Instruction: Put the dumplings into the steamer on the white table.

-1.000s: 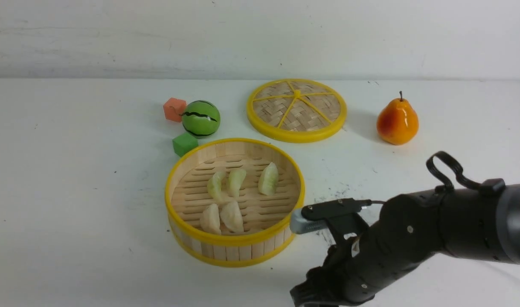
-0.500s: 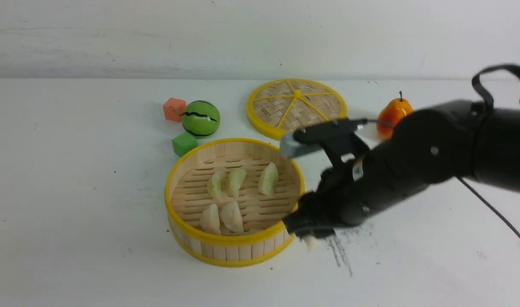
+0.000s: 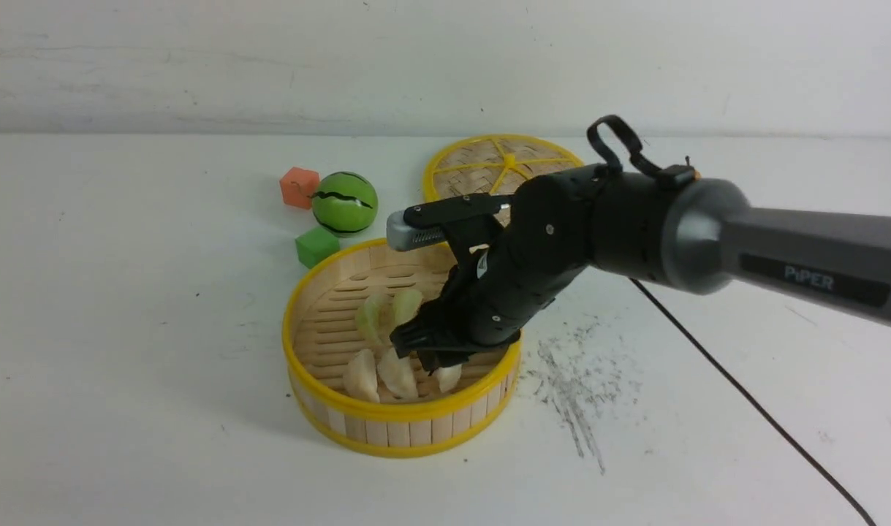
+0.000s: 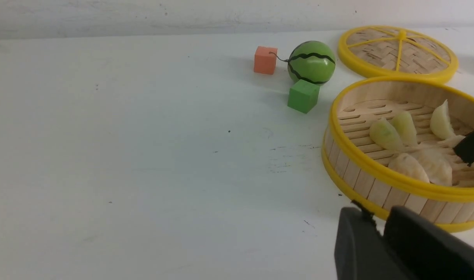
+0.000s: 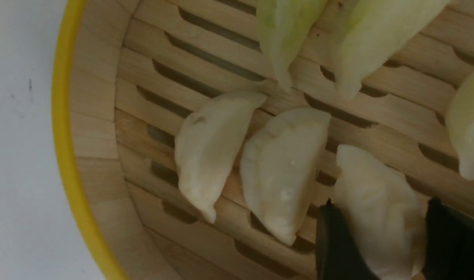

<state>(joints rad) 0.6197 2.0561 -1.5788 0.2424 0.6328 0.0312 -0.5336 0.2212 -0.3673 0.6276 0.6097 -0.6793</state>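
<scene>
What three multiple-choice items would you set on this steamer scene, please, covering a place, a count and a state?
1. Where is the lid?
A. On top of the steamer.
B. Flat on the table behind the steamer.
C. Propped upright against the wall.
2. How many pale green dumplings are in the steamer?
A. One.
B. Five.
C. Three.
3. What is the state of the right end effector?
A. Shut on a cream-white dumpling inside the steamer.
B. Open and empty.
C. Shut on the green cube.
Answers:
1 B, the front view shows it lying beyond the steamer.
2 C, the left wrist view shows three.
3 A, the right wrist view shows its fingers on either side of the dumpling.
</scene>
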